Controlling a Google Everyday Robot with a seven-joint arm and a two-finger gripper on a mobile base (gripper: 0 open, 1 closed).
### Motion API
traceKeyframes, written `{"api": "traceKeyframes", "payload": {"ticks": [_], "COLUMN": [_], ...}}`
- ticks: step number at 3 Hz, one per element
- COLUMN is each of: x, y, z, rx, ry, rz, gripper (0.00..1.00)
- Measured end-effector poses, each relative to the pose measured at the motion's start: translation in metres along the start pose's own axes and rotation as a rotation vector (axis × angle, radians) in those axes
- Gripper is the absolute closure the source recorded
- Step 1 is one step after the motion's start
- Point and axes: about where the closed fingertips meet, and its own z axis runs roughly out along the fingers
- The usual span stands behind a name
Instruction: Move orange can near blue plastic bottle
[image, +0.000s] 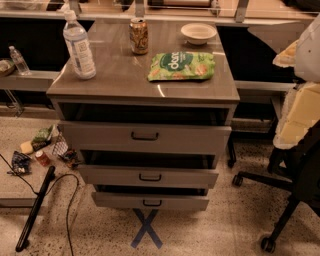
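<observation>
Sitting on the cabinet top (120, 75), the orange can (138, 36) stands well apart from the blue plastic bottle (79, 47), nothing gripping it. The gripper is in view at the right edge, fully open and well to the right of both items. Reaching, grasping and carrying all appear left to do.

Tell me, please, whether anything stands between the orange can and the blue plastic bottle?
Nothing visible does: only bare cabinet top lies between the orange can and the blue plastic bottle. The gripper is in view at the right edge.
</observation>
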Motion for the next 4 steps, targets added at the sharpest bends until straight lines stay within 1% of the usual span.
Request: {"api": "traceKeyframes", "payload": {"ticks": [1, 2, 3, 4], "x": [-0.003, -0.058, -0.111, -0.19], "y": [-0.003, -0.054, -0.105, -0.14], "z": [0.001, 0.008, 0.011, 0.016], "rx": [0.005, 0.075, 0.114, 0.125], "ry": [-0.02, -0.325, -0.618, -0.834], "rz": [0.0, 0.011, 0.086, 0.141], "gripper": [0.0, 0.0, 0.0, 0.0]}}
